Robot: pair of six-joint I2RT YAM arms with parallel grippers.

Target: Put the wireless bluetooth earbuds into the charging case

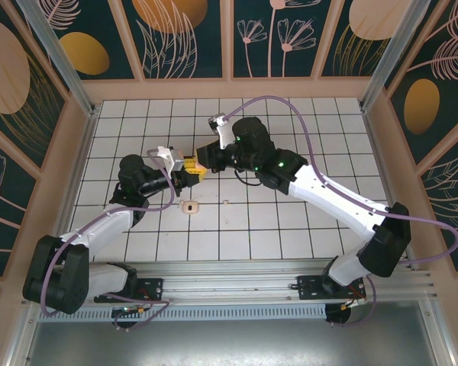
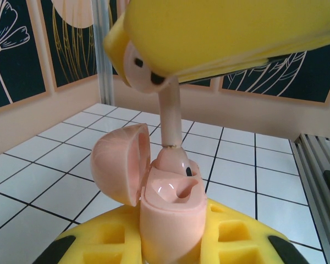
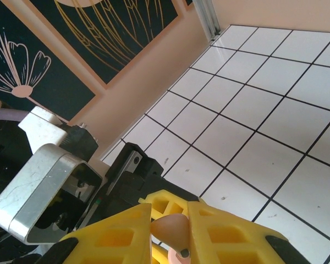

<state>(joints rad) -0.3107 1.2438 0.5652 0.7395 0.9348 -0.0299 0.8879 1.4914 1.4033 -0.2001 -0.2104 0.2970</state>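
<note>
1. White tiles cover the table (image 1: 290, 229); the top view shows both arms meeting in its middle.
2. Left wrist view: left gripper (image 2: 170, 245) squeezes the open charging case (image 2: 170, 212).
3. Right gripper (image 3: 168, 215) pinches an earbud (image 3: 173, 231), stem pointing down at the case.

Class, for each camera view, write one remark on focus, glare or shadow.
Top external: even light, only soft shadows on the tiled table. Left wrist: the right gripper looms near and blurred; a bright glint sits in the charging case. Right wrist: the earbud at the bottom edge is soft, the tiled table beyond crisp.
</note>
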